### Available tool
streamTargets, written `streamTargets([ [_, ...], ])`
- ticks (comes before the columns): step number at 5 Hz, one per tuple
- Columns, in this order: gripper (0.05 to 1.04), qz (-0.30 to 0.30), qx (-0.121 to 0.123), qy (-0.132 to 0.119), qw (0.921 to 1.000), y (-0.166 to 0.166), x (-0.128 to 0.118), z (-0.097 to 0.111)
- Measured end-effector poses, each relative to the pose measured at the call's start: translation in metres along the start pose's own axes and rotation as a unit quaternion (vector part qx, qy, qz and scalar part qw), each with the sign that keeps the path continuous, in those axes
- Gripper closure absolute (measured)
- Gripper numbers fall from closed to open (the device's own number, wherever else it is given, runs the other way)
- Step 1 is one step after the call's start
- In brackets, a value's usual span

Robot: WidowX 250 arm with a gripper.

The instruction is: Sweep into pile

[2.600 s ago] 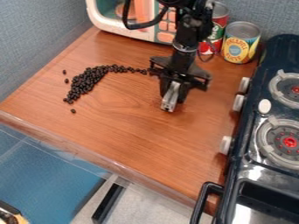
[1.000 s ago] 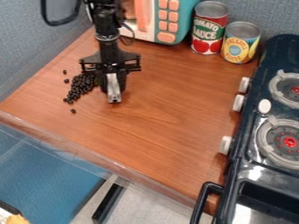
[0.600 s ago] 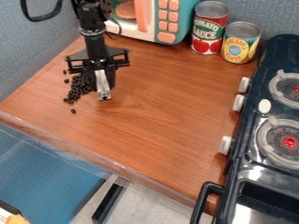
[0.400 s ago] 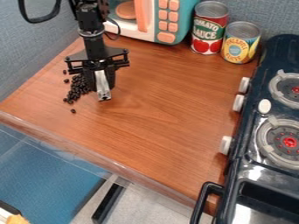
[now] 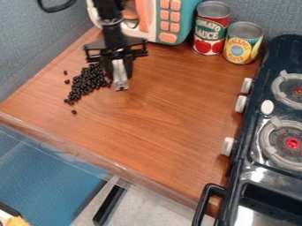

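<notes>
My black gripper (image 5: 120,86) hangs over the upper left of the wooden counter, just to the right of the pile of black beans (image 5: 85,84). It holds a silvery metal piece pointing down toward the wood, or has it fixed between its sides; I cannot tell which. The beans lie in a compact heap that narrows toward the lower left. Several single beans lie apart on the left side, one of them below the heap. The gripper's body hides the heap's upper right edge.
A toy microwave (image 5: 171,22) stands behind the gripper. Right of it are a red tomato can (image 5: 211,28) and a yellow pineapple can (image 5: 242,43). The toy stove (image 5: 259,145) borders the counter (image 5: 147,128) on the right.
From the counter's middle, the gripper went left to the beans, then back slightly right and up. The beans' trailing right-hand arm is gone, and the heap is more compact.
</notes>
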State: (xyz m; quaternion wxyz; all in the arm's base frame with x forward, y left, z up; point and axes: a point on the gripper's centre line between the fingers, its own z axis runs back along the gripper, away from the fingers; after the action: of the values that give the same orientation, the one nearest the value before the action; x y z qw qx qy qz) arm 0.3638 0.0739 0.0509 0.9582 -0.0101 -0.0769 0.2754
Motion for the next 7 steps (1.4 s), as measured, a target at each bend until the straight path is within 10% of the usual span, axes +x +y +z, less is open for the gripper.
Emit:
streamTargets([
  [3, 0.698, 0.028, 0.046, 0.003, 0.9985, -0.012, 0.016, -0.040],
  [7, 0.698, 0.098, 0.047, 0.009, 0.9940, 0.042, 0.005, -0.039],
])
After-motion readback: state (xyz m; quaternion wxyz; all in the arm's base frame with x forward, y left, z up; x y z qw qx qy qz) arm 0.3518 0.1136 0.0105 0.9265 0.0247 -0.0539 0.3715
